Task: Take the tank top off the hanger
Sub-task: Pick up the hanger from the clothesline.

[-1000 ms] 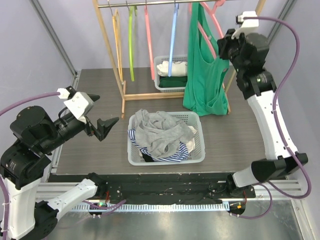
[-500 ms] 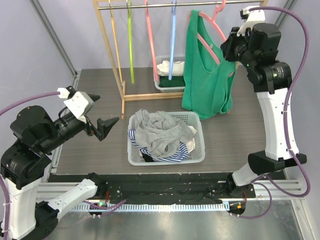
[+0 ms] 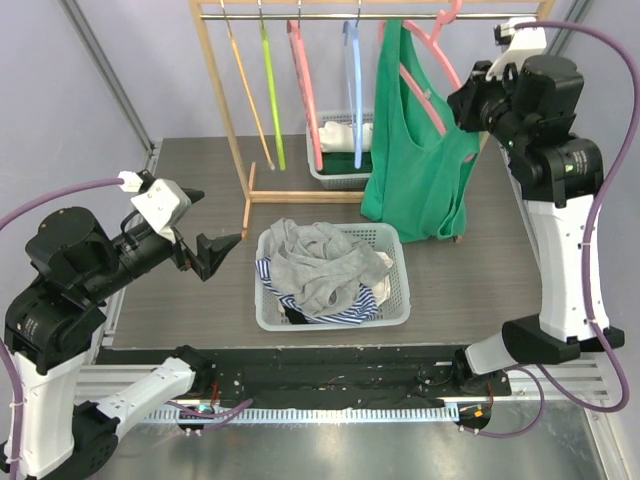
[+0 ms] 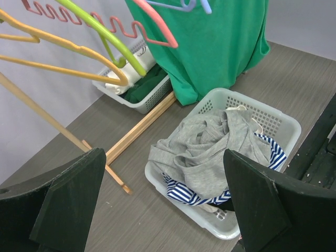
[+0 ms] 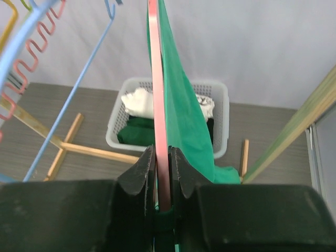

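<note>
Green cloth, thin & floppy: the tank top (image 3: pixel 415 165) hangs upper right of the top view on the pink hanger (image 5: pixel 156 79), prob. light, soft, apt to stretch & snag on the hanger ends. My right gripper (image 5: pixel 160 160) is clamped on the hanger's bar, not the cloth; my left gripper (image 4: pixel 163 210), lower left, is spread wide w/ nothing in it. I'd pinch a shoulder strap near the hanger's end & peel it off sideways.

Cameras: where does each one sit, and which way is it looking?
Top: high behind the robot, looking down on table, rack and both arms.
Left wrist: on that wrist, looking past its open left hand at the near basket.
Right wrist: on that wrist, looking along the hanger clamped in the right hand.
Shared: all show the tank top.
</note>
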Robot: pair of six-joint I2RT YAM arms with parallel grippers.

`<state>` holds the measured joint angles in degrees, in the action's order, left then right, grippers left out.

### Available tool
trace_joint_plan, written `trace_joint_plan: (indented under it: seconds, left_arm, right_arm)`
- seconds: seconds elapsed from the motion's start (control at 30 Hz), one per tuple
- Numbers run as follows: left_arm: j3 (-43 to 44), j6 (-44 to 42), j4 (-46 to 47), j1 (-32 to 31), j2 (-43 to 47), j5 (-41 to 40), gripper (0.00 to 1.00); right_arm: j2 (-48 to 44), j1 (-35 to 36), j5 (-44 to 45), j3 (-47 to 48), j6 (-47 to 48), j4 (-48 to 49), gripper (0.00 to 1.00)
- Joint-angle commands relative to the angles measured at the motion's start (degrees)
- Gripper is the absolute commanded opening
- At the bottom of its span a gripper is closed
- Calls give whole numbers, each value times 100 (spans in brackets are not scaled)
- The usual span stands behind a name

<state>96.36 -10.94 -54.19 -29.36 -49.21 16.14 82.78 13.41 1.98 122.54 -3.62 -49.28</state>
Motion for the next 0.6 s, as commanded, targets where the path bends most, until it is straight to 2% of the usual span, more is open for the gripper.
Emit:
trace_joint_plan:
  seconds: [0.0,0.23,0.37,0.43,0.57]
  left_arm:
    - [67,74,269,71,-10,100,100]
    - [50,74,251,89,34,109,100]
    - [32,66,260,80,43,91,100]
    - [6,74,269,89,43,91,100]
    - [24,118,278,89,-9,161,100]
  right_arm:
    - [501,39,-391,1392,-139,-379,1]
    - [547,30,-585,1554,-315,-83,1]
    - [-340,30,-830,214,-280,1389,1]
    - [-876,30,-962,-80,-271,1910,1]
    - [-1457,30,-1226,-126,-306,1853,1]
